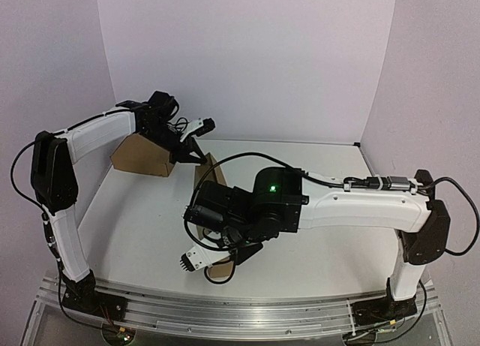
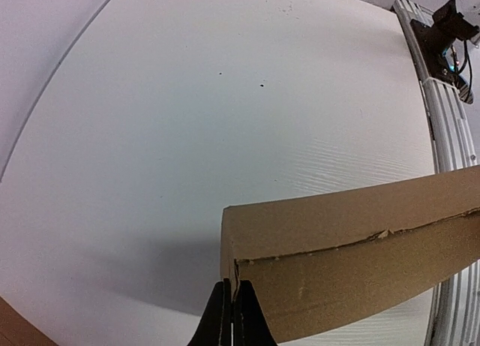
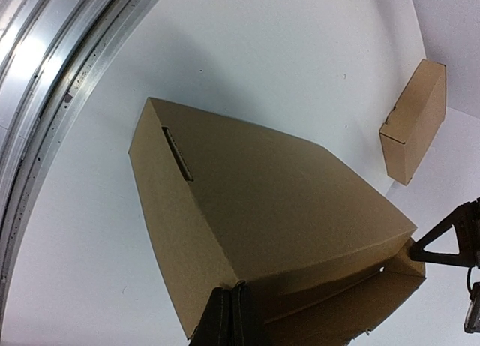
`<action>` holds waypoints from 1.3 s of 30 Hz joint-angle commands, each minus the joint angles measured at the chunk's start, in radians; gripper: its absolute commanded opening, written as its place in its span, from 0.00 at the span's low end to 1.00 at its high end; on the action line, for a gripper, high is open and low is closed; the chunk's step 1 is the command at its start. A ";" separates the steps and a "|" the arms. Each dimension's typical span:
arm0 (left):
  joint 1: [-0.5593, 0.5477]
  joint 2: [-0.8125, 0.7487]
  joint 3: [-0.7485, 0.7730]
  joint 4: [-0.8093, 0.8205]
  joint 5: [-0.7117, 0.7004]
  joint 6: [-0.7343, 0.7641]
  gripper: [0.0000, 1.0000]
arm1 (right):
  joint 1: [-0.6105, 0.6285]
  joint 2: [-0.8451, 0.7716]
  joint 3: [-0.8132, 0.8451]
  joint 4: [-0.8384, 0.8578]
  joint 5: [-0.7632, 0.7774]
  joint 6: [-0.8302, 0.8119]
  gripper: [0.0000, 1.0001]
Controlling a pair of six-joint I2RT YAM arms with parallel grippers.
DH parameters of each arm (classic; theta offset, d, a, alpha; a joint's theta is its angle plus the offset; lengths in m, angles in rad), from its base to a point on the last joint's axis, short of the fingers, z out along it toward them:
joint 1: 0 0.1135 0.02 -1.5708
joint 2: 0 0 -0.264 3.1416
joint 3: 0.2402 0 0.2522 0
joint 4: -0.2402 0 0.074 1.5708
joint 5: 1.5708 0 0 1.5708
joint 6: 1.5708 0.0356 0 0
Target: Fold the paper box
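Observation:
The paper box (image 3: 255,211) is brown cardboard with a slit in one panel. It stands tilted at mid table, and in the top view most of the paper box (image 1: 211,171) is hidden under my right arm. My right gripper (image 3: 232,301) is shut on its near corner edge. In the top view the right gripper (image 1: 227,263) is by a bit of cardboard near the table's front. At the far end, my left gripper (image 2: 232,305) is shut on the upright wall of the paper box (image 2: 360,241). It shows as the left gripper (image 1: 200,156) and again, in the right wrist view, as the left gripper (image 3: 420,250).
A second, ready-made brown box (image 1: 142,157) lies at the back left against the wall and appears as the ready-made box (image 3: 416,121) in the right wrist view. An aluminium rail (image 1: 225,310) runs along the near edge. Pale walls close in the left, back and right.

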 commanded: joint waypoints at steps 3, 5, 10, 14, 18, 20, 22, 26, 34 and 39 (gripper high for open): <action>-0.003 -0.033 0.138 -0.095 -0.009 -0.398 0.00 | -0.015 0.106 -0.088 -0.145 -0.069 0.004 0.00; -0.003 -0.024 0.175 -0.127 0.009 -0.454 0.00 | -0.014 0.112 -0.082 -0.144 -0.068 0.001 0.00; -0.004 -0.023 0.242 -0.161 0.065 -0.511 0.00 | -0.014 0.113 -0.083 -0.146 -0.072 -0.001 0.00; -0.003 -0.013 0.230 -0.182 0.020 -0.504 0.00 | -0.015 0.109 -0.087 -0.146 -0.077 -0.006 0.00; -0.003 -0.045 0.101 -0.158 0.019 -0.527 0.00 | -0.014 0.100 -0.090 -0.144 -0.065 0.002 0.00; -0.003 -0.102 -0.024 -0.074 -0.001 -0.532 0.00 | -0.015 0.097 -0.093 -0.138 -0.066 0.008 0.00; -0.003 -0.179 -0.166 0.038 -0.012 -0.529 0.00 | -0.016 0.093 -0.110 -0.121 -0.057 0.012 0.00; 0.002 -0.335 -0.457 0.284 -0.033 -0.491 0.00 | -0.016 0.080 -0.143 -0.067 -0.018 0.014 0.00; 0.012 -0.508 -0.799 0.582 -0.022 -0.517 0.00 | -0.022 0.050 -0.180 0.016 0.019 0.016 0.01; 0.014 -0.465 -0.813 0.545 -0.022 -0.573 0.00 | -0.024 0.043 -0.173 0.059 0.028 0.035 0.15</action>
